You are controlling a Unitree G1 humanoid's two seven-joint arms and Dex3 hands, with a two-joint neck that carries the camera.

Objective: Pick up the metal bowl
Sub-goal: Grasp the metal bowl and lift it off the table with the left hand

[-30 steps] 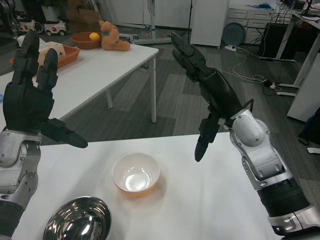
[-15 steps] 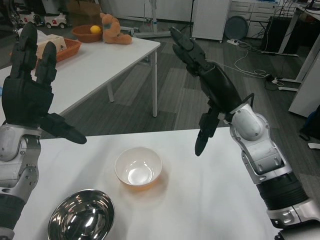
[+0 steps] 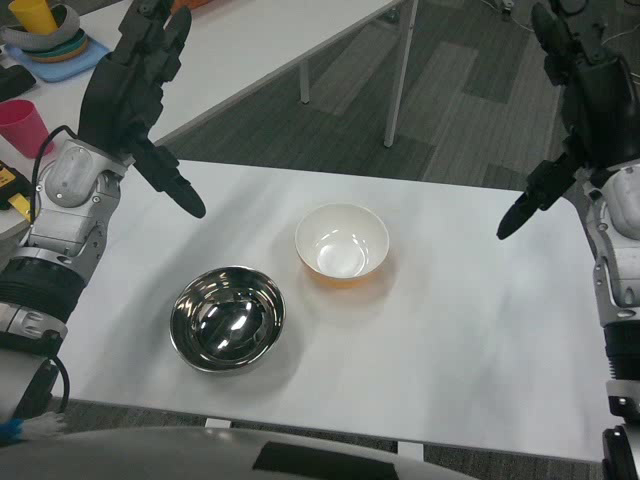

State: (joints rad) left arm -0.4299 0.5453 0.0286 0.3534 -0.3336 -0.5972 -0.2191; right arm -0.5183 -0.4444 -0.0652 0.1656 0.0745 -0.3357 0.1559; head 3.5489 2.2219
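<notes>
Nearest us the metal bowl (image 3: pixel 227 319) sits upright on the white table (image 3: pixel 450 350), left of centre and close to the front edge, its polished inside facing up; nothing touches it; just beyond it and to the right stands a white bowl (image 3: pixel 342 243) with an orange outside, near the metal one but apart from it. Further back on the left we see the left hand (image 3: pixel 135 85) raised above the table's far left corner, palm turned inward, fingers straight and lying close together, thumb (image 3: pixel 172 183) stuck out down toward the table, holding nothing; on the right edge the right hand (image 3: pixel 585 90) is likewise lifted clear of the table, fingers extended upward and partly cut off by the frame, thumb (image 3: pixel 527 205) pointing down and apart, empty. Farthest off, a second white table (image 3: pixel 230 45) carries a pink cup (image 3: pixel 25 125) and a yellow cup (image 3: pixel 36 14) on stacked plates.
</notes>
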